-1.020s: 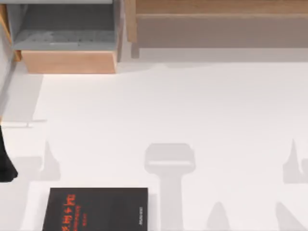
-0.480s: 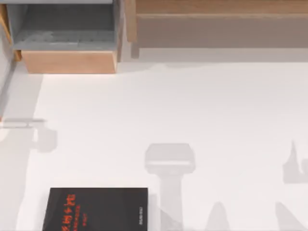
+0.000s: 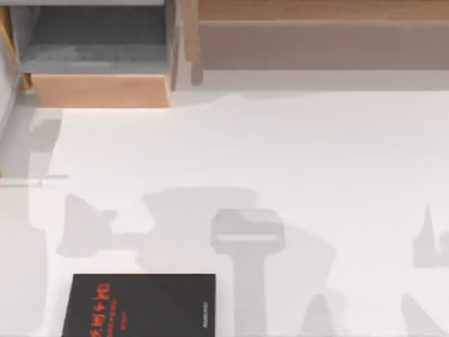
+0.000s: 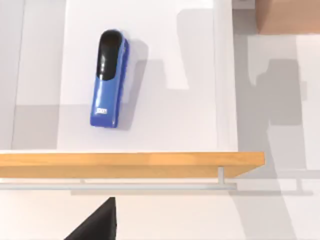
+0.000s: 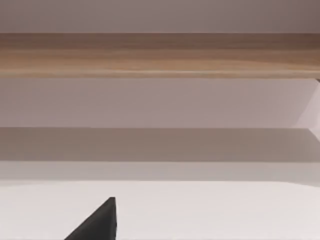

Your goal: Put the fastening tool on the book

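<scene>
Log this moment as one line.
stapler: in open drawer, ungrasped | book: table's near left, bare | left gripper: above drawer | step: pick pending

- The white table lies bare across the middle and right of the top view, open to a reach from any side.
- The book lies flat at the lower left, a low obstacle.
- An open wooden drawer juts out at the upper left; a long wooden shelf closes the upper edge.
- In the left wrist view the blue fastening tool lies in a white tray with free floor all around it; the wooden front and metal handle bar cross the lower frame.
</scene>
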Robot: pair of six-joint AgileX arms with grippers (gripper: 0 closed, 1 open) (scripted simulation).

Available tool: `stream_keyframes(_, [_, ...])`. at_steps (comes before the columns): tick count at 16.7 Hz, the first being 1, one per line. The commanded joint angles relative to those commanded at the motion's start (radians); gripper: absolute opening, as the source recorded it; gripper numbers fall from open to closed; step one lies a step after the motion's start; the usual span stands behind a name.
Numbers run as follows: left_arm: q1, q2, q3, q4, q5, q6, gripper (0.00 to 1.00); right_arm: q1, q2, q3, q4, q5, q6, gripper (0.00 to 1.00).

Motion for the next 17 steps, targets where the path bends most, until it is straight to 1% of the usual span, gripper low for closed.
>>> stream_keyframes(6, [0.075, 0.62, 0.622, -0.328, -0.007, 0.101, 1.0, 0.0, 0.0, 0.0, 0.0, 0.0, 0.0, 1.0])
stream_keyframes(10, [0.106, 0.943, 0.972, -0.49, -0.017, 0.158, 1.0, 0.0, 0.0, 0.0, 0.0, 0.0, 0.0, 1.0])
stream_keyframes(12, [0.111, 1.063, 1.11, -0.547, -0.021, 0.182, 1.0, 0.0, 0.0, 0.0, 0.0, 0.0, 0.0, 1.0])
stream_keyframes(14, [0.108, 1.145, 1.21, -0.581, -0.024, 0.2, 1.0, 0.0, 0.0, 0.0, 0.0, 0.0, 0.0, 1.0])
stream_keyframes(17, [0.1, 1.202, 1.284, -0.6, -0.025, 0.215, 1.0, 0.0, 0.0, 0.0, 0.0, 0.0, 0.0, 1.0])
